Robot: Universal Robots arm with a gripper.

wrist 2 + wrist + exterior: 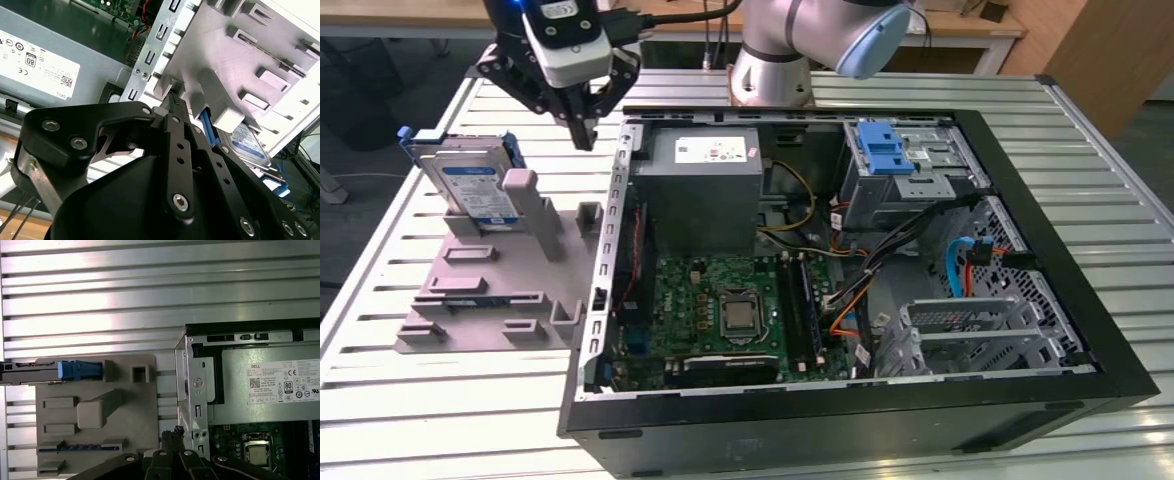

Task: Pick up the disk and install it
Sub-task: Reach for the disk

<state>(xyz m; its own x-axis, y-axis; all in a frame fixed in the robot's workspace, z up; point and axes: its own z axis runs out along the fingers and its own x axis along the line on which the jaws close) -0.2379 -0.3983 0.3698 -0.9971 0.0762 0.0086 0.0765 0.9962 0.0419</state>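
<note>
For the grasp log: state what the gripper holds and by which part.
Nothing: the gripper is shut and empty, apart from the disk standing in the grey stand.

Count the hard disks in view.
1. The disk stands upright in the stand, at the exterior view's left of the case. Others may be hidden inside the case.

One silver-grey robot arm point(790, 45) with one black gripper point(583, 140). One disk point(470, 182): a flat silver hard drive with a white-and-blue label and a blue frame. One grey slotted plastic stand point(491, 292). One open black computer case point(854, 425), with one grey metal power supply box point(700, 175), one green motherboard point(700, 300) and one blue plastic latch piece point(885, 150). One silver slatted metal table point(440, 405).
</note>
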